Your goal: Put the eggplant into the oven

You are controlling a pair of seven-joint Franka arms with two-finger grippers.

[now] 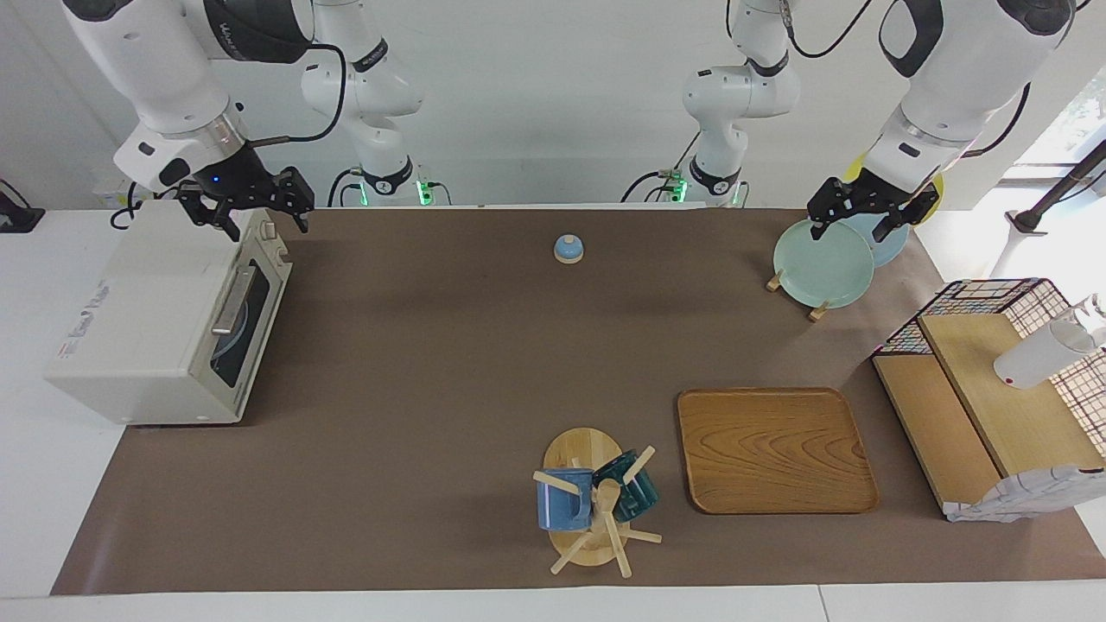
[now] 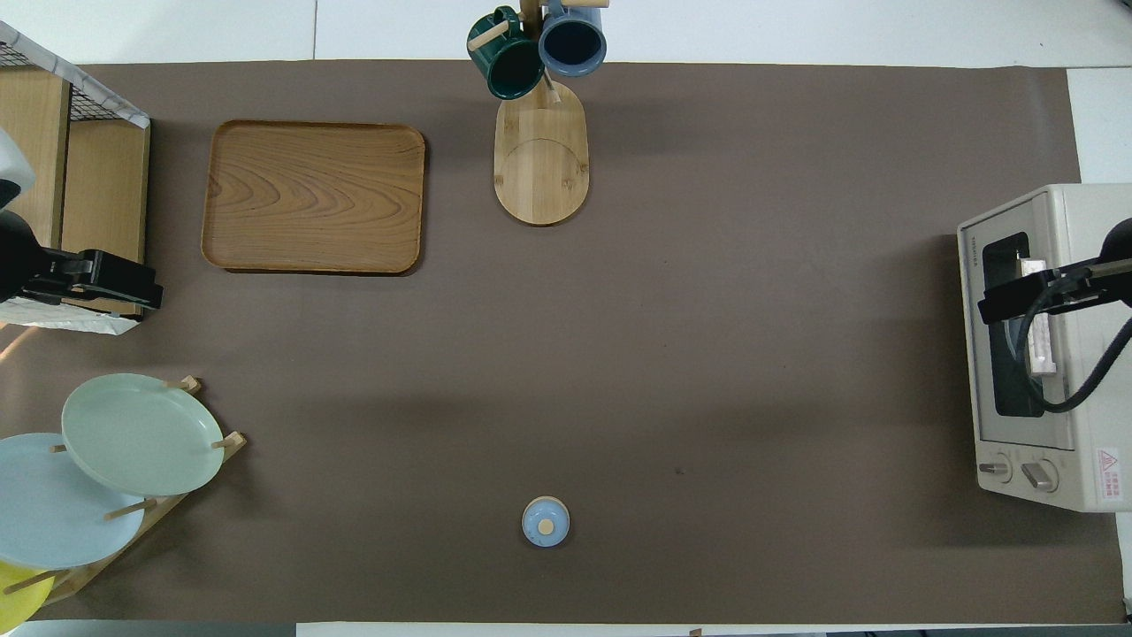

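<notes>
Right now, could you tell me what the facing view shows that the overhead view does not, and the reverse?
Only the facing view shows both arm bases, the whole open right hand over the cream-white toaster oven's knob end, and the open left hand over the pale green plate in the wooden rack. Only the overhead view shows the oven's dark glass door face-on, shut. Both share the brown wooden tray, the two mugs on the wooden mug tree and the small blue dome lid. No eggplant appears in either.
</notes>
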